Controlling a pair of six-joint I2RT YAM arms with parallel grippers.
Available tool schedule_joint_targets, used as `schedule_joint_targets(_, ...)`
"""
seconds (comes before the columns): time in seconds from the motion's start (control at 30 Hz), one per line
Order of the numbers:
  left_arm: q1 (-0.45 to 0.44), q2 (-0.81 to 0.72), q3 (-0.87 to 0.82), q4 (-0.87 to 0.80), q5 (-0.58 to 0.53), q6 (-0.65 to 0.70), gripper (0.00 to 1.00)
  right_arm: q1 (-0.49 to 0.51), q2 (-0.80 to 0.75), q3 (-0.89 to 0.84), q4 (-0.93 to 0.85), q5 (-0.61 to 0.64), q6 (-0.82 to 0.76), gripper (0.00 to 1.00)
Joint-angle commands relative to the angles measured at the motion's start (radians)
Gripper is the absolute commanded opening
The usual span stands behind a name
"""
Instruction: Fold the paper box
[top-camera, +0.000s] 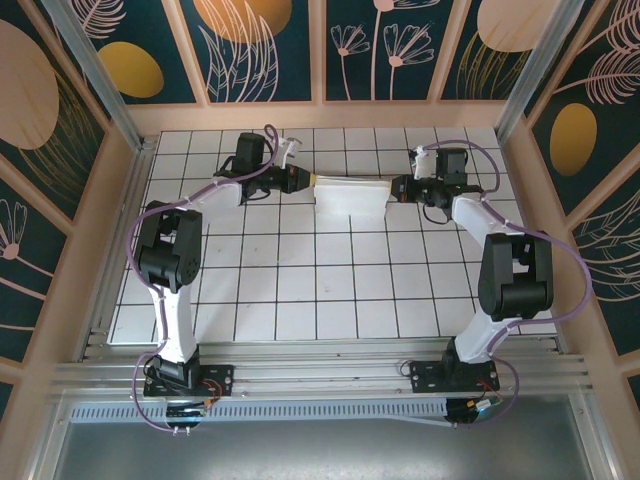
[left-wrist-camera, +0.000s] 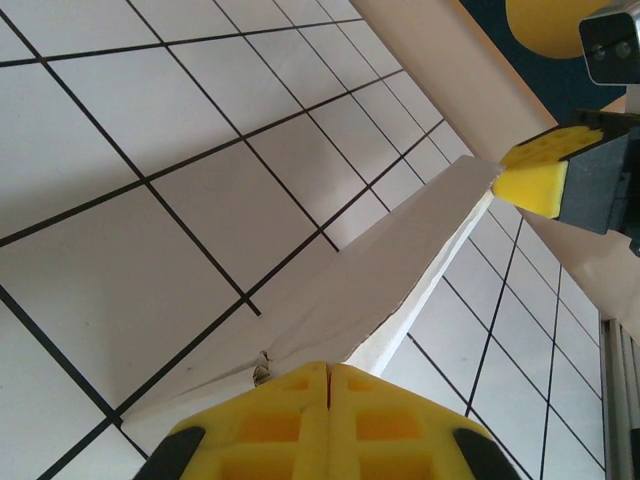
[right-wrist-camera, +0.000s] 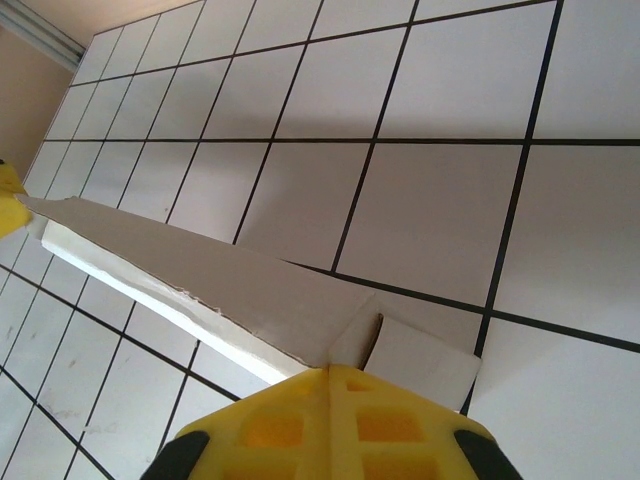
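The white paper box (top-camera: 350, 196) hangs partly folded above the back middle of the tiled table, held between my two grippers. My left gripper (top-camera: 306, 180) is shut on its left end, and my right gripper (top-camera: 396, 188) is shut on its right end. In the left wrist view the yellow fingers (left-wrist-camera: 380, 420) press together at the card's near edge, and the paper box (left-wrist-camera: 400, 260) runs away toward the right gripper's yellow fingertip (left-wrist-camera: 535, 172). From the right wrist, the closed gripper (right-wrist-camera: 330, 374) pinches the paper box (right-wrist-camera: 220, 265) beside a small side flap (right-wrist-camera: 420, 360).
The white grid table (top-camera: 330, 290) spreads toward the arm bases. A wooden rim (top-camera: 330, 115) and patterned walls close off the back and sides. Purple cables (top-camera: 565, 290) loop along both arms.
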Motion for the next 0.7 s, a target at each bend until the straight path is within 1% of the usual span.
schedule_joint_targets(0.0,-0.034,0.039,-0.071,-0.114,-0.023,0.008,0.00,0.022,-0.005,-0.045,-0.053,0.029,0.017,0.00)
schedule_joint_targets(0.2,-0.045,0.035,-0.117,-0.119,-0.042,0.034,0.00,0.022,-0.013,-0.052,-0.046,0.024,0.025,0.00)
schedule_joint_targets(0.4,-0.046,0.025,-0.109,-0.214,-0.170,0.154,0.00,0.022,-0.023,-0.043,-0.050,0.032,0.058,0.00)
schedule_joint_targets(0.53,-0.050,-0.005,-0.104,-0.224,-0.206,0.188,0.00,0.021,-0.029,-0.028,-0.052,0.035,0.095,0.00)
schedule_joint_targets(0.67,-0.061,-0.003,-0.075,-0.242,-0.232,0.195,0.00,0.020,-0.048,-0.021,-0.031,-0.025,0.118,0.09)
